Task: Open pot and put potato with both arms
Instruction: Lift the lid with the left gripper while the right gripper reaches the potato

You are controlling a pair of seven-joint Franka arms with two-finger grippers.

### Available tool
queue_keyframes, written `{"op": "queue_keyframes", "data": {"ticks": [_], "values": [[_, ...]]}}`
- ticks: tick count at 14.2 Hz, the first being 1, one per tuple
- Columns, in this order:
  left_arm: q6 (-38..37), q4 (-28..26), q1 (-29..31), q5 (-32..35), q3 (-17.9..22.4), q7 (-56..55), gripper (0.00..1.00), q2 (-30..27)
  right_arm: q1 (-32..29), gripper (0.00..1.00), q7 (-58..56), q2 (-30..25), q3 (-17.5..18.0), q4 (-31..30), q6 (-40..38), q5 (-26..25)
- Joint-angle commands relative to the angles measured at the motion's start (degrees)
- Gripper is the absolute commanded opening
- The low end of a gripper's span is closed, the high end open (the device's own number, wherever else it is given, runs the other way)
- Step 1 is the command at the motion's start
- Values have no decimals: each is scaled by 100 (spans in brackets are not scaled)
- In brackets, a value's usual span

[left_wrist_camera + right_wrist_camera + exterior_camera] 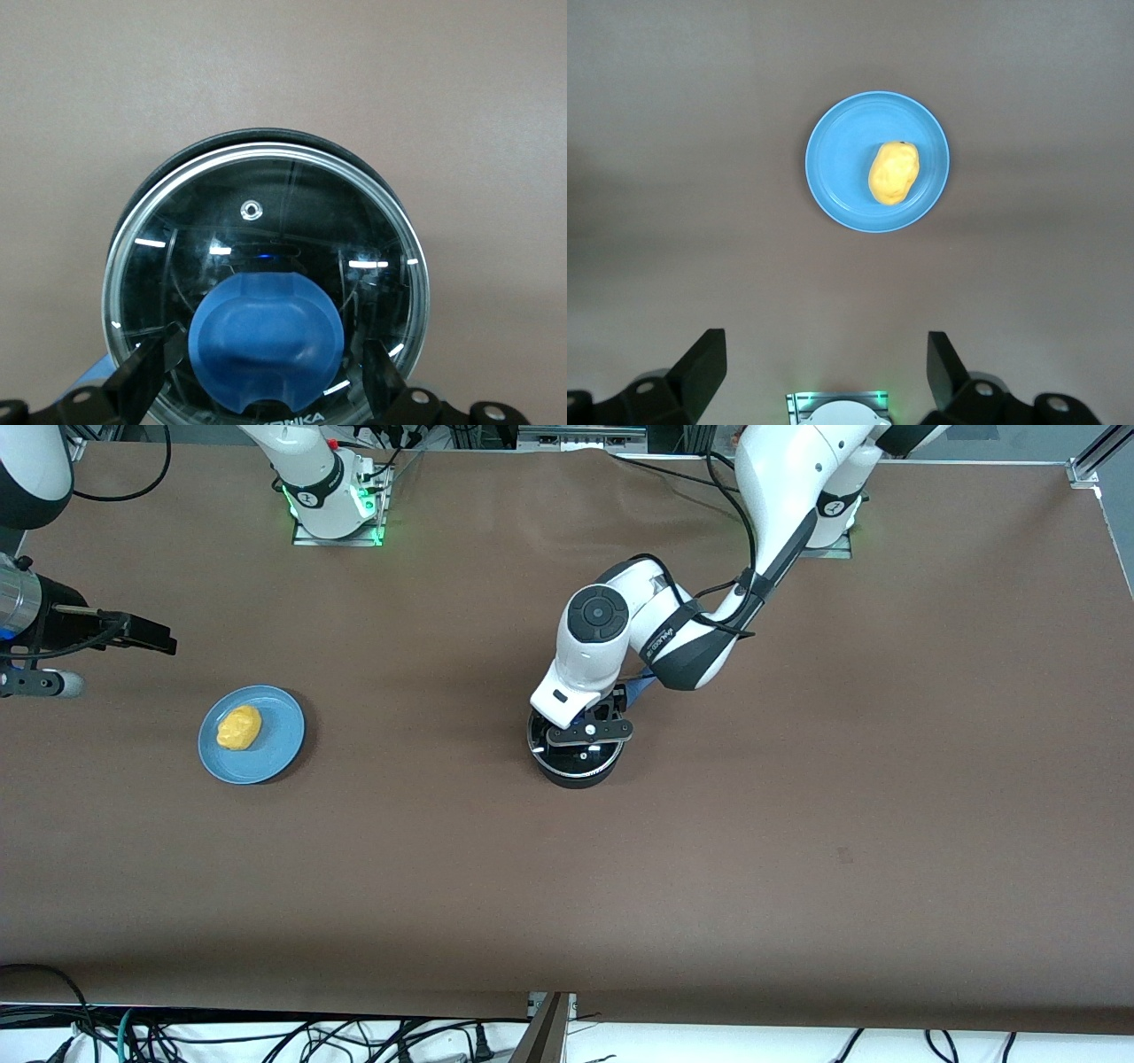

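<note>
The black pot [576, 766] stands mid-table with its glass lid [266, 221] on and its blue handle [640, 688] pointing toward the arms' bases. My left gripper [589, 732] is right over the lid. In the left wrist view it [270, 350] is open, one finger on each side of the blue knob [266, 328], not clamped on it. The yellow potato [239, 727] lies on a light-blue plate [276, 751] toward the right arm's end. My right gripper [151, 636] is open and empty, high over the table edge at that end; its wrist view shows the potato [893, 173] on the plate [837, 168].
The brown table [797, 824] carries only the pot and the plate. The right arm's base [332, 509] and the left arm's base [833, 531] stand along the edge farthest from the front camera. Cables hang at the nearest edge.
</note>
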Motion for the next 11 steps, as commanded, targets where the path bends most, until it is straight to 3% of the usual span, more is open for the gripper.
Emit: {"op": "queue_keyframes", "data": {"ticks": [1, 3, 7, 11], "values": [[-8, 256, -54, 206, 43, -133, 99, 110, 0, 100, 65, -13, 47, 30, -64, -112], [-8, 274, -54, 206, 61, -133, 99, 137, 0, 100, 65, 4, 47, 30, -46, -112], [-8, 256, -54, 364, 61, -194, 67, 128, -18, 100, 83, 13, 29, 13, -64, -112], [-8, 247, -45, 373, 52, -238, 50, 128, -1, 100, 995, 303, 20, -232, 181, -384]]}}
